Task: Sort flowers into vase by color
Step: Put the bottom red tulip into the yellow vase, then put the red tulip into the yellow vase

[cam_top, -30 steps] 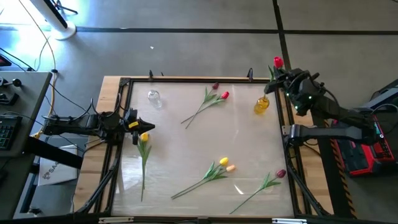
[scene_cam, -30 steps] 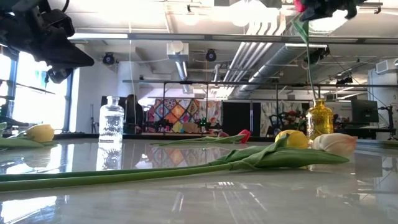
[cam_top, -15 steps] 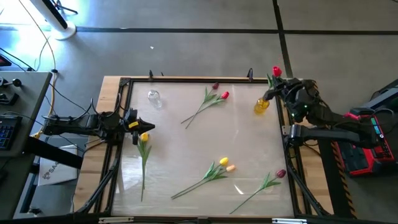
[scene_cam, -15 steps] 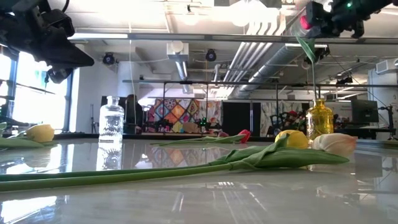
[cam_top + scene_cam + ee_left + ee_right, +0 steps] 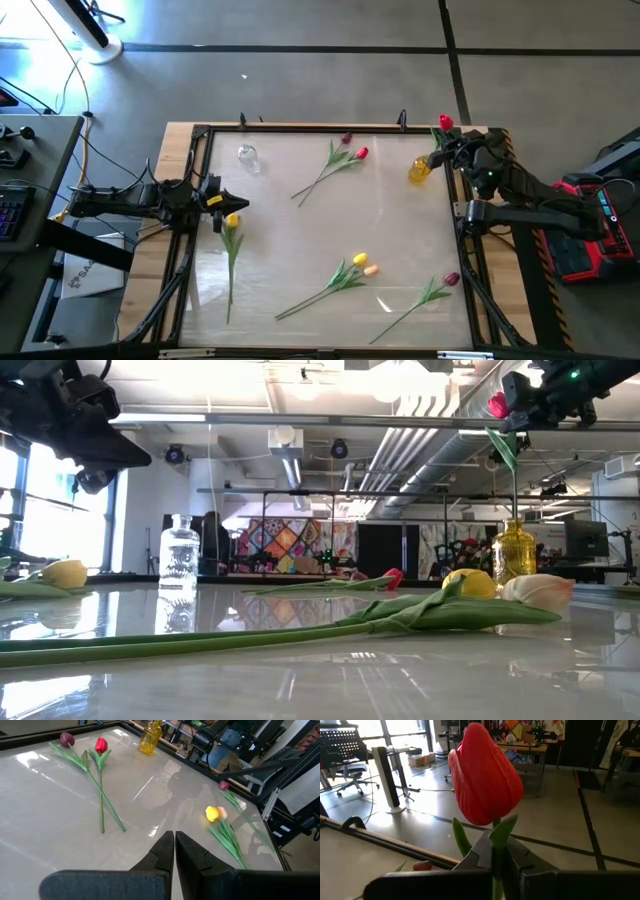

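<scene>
Right wrist view: a red tulip [image 5: 485,775] fills the middle, its stem pinched just under the head between the two dark fingers [image 5: 512,857] of the right claw [image 5: 496,851], which is clamped on it. From above, the same red tulip [image 5: 445,122] sits by the desk's far right corner, just beyond the yellow vase [image 5: 421,168], with the right claw [image 5: 452,146] beside that vase. In the low view the tulip's head [image 5: 498,405] hangs high above the yellow vase [image 5: 514,550], and its thin stem runs straight down to the vase's mouth; whether the tip is inside cannot be told.

Taking the yellow vase as the landmark, a maroon tulip [image 5: 346,139] and another red tulip [image 5: 361,154] lie crossed on the desk [image 5: 290,230] to its left, heads toward the far edge. Nearer the front edge and left of the vase, a yellow tulip [image 5: 359,260] and a pale orange tulip [image 5: 371,270] lie with heads touching and stems trailing leftward. Almost straight in front of the vase, near the desk's front right corner, lies a second maroon tulip [image 5: 451,279]. Far across to the left, a clear glass vase [image 5: 247,157] stands near the far edge.

At the desk's left edge, well apart from the yellow vase, the left claw [image 5: 225,203] waits with its fingers together, holding nothing, just beside the head of a lone yellow tulip [image 5: 232,220] lying on the desk.
</scene>
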Robot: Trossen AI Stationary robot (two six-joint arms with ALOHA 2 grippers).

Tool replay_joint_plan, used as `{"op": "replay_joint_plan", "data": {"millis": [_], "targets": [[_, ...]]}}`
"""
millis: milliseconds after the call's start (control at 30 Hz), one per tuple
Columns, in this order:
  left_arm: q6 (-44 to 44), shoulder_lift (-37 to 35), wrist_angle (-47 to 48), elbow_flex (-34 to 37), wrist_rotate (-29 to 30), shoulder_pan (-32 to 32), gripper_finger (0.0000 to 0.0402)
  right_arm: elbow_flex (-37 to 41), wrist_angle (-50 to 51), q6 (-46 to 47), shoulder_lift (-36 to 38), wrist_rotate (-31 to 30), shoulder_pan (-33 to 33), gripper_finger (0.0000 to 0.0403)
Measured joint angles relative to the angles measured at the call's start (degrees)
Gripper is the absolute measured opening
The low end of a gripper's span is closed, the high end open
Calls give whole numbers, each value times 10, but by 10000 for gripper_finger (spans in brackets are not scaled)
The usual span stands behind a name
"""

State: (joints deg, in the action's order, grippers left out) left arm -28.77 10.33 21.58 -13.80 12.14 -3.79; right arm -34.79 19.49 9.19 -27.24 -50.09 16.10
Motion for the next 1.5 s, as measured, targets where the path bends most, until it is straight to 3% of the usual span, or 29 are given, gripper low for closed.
{"op": "replay_joint_plan", "data": {"millis": [233,567,733,967,1300,1500], "targets": [[-1,0,0,0,0,0,5,0,0,0,0,0,0,11],[0,0,0,0,0,0,5,0,0,0,0,0,0,113],[0,0,0,0,0,0,5,0,-10,13,0,0,0,141],[0,0,0,0,0,0,5,-1,-47,27,26,2,0,152],[-1,0,0,0,0,0,5,-1,-7,74,82,-1,0,152],[0,0,0,0,0,0,5,-1,73,137,85,66,0,152]]}}
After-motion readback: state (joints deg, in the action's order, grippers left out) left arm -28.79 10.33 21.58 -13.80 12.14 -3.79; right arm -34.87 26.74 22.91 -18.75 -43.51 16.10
